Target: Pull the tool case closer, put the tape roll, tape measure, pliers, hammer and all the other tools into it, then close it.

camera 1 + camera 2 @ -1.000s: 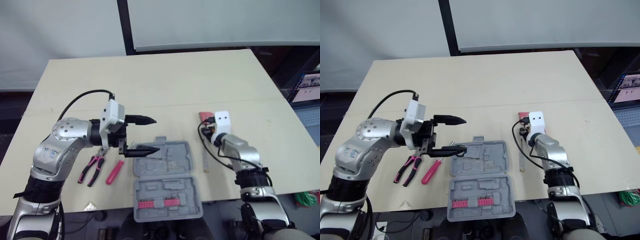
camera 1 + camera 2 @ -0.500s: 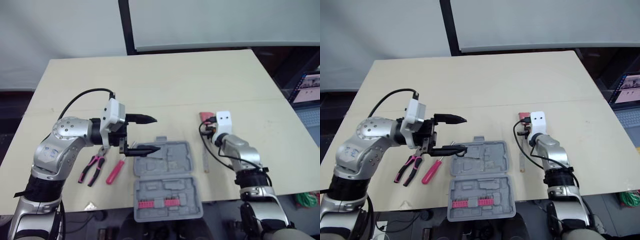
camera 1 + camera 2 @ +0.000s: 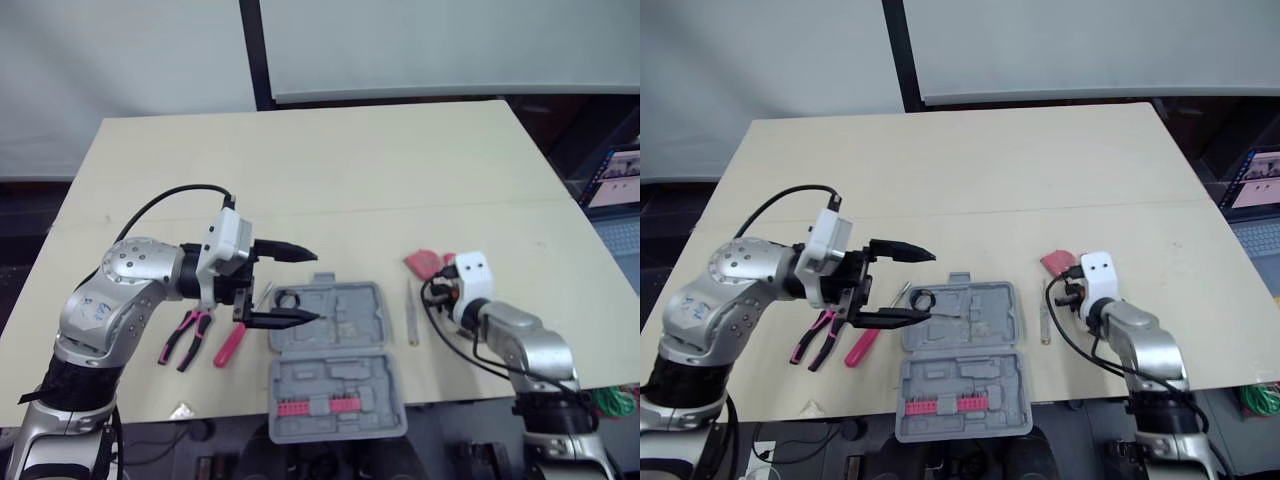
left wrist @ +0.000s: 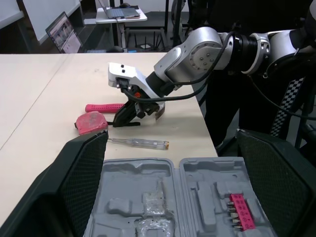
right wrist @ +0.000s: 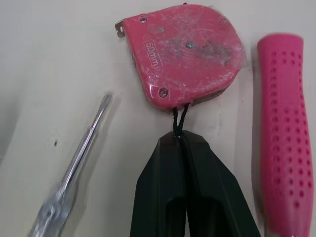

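The grey tool case lies open near the table's front edge. A small dark ring sits in its far left corner. My left gripper hangs open high above the table, holding nothing. Right of the case lies the pink tape measure, and my right gripper is shut on its black cord. The pink hammer handle lies beside it, and a clear-handled screwdriver rests between case and gripper. Pink pliers and a pink-handled screwdriver lie left of the case.
A row of pink bits sits in the case's near half, which overhangs the table's front edge. The far half of the table is bare. A laptop stands off the table to the right.
My right arm has drawn back toward me and to the right, dragging the tape measure by its cord. The left gripper shifted slightly, and the dark ring now shows in the case.
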